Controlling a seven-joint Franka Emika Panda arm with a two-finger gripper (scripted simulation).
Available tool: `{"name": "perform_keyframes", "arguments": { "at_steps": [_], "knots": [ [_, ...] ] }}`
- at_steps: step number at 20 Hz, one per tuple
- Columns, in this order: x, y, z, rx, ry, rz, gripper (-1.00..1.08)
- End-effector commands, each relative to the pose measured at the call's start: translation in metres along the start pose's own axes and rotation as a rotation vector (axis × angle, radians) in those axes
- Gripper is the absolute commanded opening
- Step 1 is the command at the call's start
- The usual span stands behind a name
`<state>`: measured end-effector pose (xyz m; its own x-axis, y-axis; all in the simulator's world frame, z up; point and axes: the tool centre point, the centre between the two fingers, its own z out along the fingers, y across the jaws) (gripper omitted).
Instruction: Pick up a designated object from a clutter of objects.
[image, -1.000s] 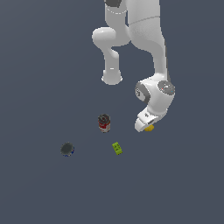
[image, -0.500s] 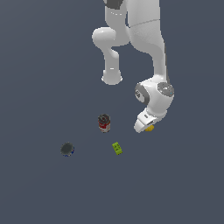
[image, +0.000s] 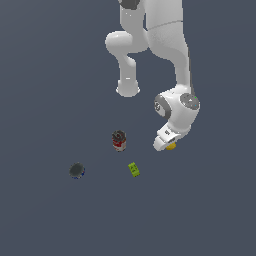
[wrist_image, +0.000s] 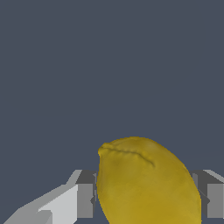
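Exterior view: my arm's gripper (image: 167, 143) sits low over the yellow lump (image: 171, 146), of which I see only a sliver peeking past the white hand. The dark can with its red band (image: 119, 140) stands at about nine o'clock from the lump, the lime-green block (image: 133, 169) at about eight o'clock, and the dark disc (image: 76, 171) farther out past the block, all well apart from one another on the grey floor (image: 45, 75). Wrist view: here alone I see most of the lump (wrist_image: 146, 183), rounded and creased, lying between the two fingers (wrist_image: 84, 200), which flank it closely; whether they are pressing on it I cannot tell.
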<state>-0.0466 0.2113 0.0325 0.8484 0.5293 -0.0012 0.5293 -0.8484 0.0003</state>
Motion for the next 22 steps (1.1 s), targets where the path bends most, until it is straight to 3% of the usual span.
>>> {"name": "perform_keyframes", "arguments": {
  "at_steps": [1, 10, 22],
  "knots": [
    [0.001, 0.001, -0.007, 0.0, 0.002, 0.0, -1.0],
    [0.006, 0.009, -0.062, 0.0, 0.001, -0.001, -1.0],
    [0.019, 0.027, -0.186, 0.002, 0.002, -0.002, -1.0]
  ]
}}
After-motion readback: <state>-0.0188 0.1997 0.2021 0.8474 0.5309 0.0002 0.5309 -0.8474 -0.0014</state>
